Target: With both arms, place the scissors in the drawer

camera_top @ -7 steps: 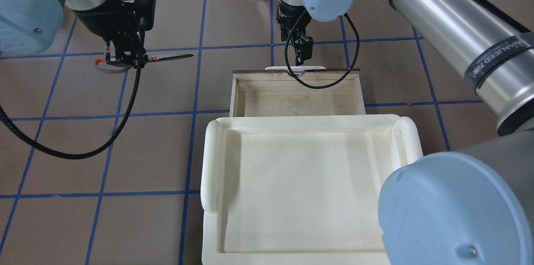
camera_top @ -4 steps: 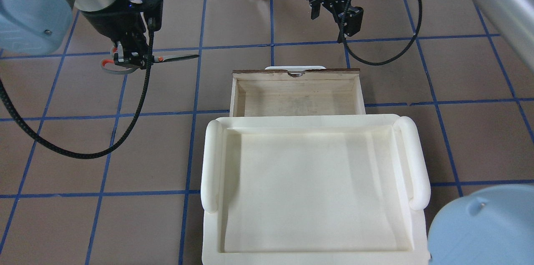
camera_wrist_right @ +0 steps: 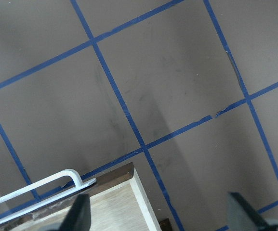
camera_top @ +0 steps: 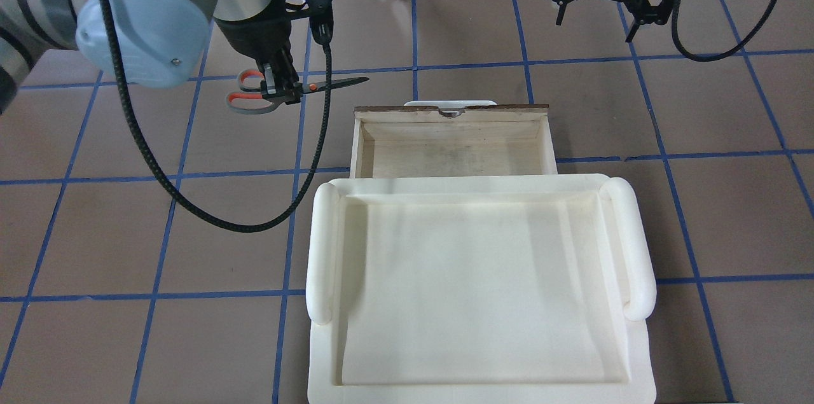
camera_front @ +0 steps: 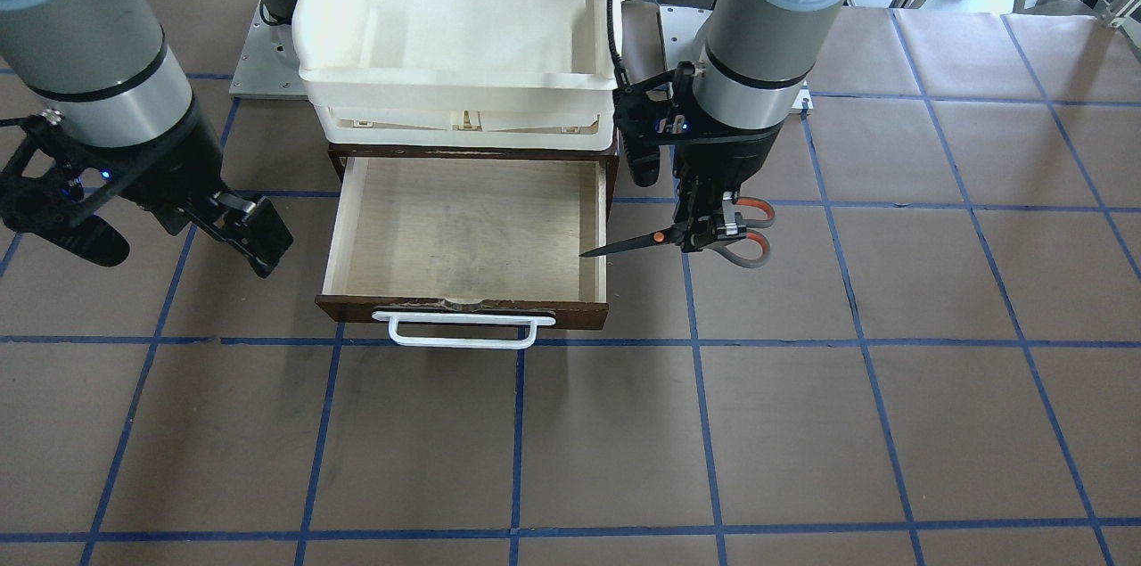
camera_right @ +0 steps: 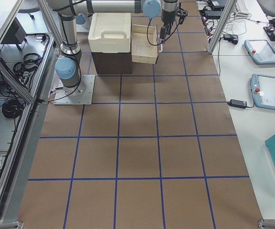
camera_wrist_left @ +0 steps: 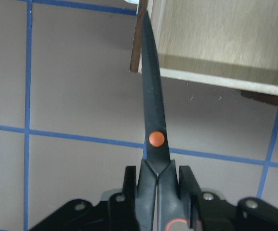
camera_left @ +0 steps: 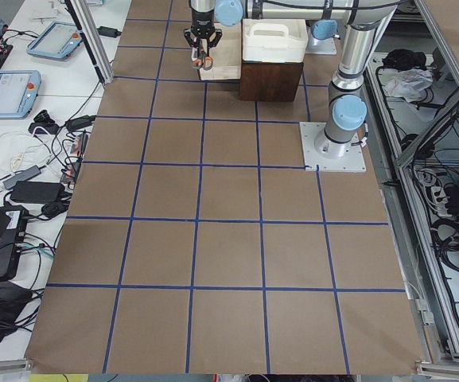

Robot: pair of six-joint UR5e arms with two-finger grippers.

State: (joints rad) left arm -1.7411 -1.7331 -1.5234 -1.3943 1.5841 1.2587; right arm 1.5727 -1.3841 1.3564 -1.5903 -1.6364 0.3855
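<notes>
Scissors (camera_front: 637,242) look light, stiff, slick: left gripper (camera_front: 709,236) pinches the neck behind the pivot, blades ahead of it toward the drawer (camera_front: 463,310); right gripper (camera_top: 596,19) spread wide, empty.

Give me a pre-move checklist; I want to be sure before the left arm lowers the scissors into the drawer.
1. Drawer pulled open, inside bare: ok.
2. Left gripper shut on the scissors just behind the pivot, blades closed: ok.
3. Scissors over the drawer opening: not ok; only the blade tip reaches its side wall, and the handles hang over the table.
4. Blade height clear of that wall: ok.
5. Right gripper open, holding nothing, apart from the drawer: ok.
</notes>
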